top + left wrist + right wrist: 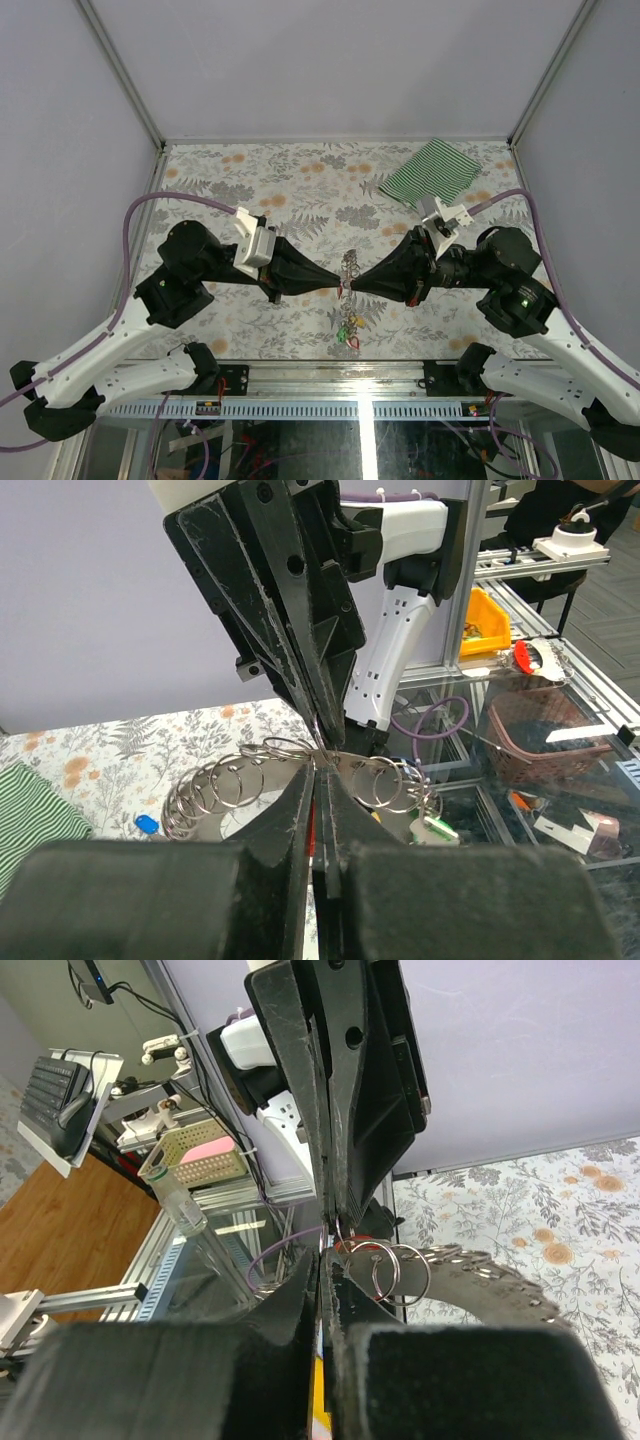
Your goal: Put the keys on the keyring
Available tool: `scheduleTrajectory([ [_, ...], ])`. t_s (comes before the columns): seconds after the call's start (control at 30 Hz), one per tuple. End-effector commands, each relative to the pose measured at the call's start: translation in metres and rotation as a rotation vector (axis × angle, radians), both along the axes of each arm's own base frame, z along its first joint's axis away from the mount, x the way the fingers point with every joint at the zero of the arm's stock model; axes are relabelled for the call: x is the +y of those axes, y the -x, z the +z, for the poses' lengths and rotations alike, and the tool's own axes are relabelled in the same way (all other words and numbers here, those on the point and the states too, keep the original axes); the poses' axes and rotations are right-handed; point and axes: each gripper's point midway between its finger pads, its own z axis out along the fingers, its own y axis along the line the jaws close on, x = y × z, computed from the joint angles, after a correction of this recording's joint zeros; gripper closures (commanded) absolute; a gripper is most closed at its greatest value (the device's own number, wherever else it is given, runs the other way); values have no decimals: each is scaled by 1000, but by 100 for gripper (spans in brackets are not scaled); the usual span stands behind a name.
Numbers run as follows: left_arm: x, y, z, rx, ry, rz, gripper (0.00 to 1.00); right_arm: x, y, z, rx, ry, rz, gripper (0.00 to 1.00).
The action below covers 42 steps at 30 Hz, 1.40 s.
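Midway along the counter's (250, 190) near edge, the left jaws and right jaws meet tip to tip, both clamped on the keyring (349, 266); keys (350, 332) cluster just nearer the edge.

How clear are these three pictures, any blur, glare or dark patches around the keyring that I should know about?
Top external: soft, even light, all sharp, the keyring small, a bright reflection on the front rail. Left wrist: the left fingers a dark blur near the lens, the ring's loops sharper, glinting. Right wrist: the right fingers likewise blurred, the loops behind them fairly clear.
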Motion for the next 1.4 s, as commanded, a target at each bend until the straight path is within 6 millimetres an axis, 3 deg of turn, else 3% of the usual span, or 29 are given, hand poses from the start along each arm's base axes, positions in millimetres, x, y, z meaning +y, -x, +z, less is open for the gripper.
scheduleTrajectory([
  [0.0,1,9,16,-36,55,-47,100,-4,13,29,-88,-91,59,100],
  [0.7,0,14,20,-48,59,-87,100,0,12,10,-93,-26,75,100],
  [1.37,0,25,18,-54,45,-160,100,-3,10,13,-103,-36,45,100],
])
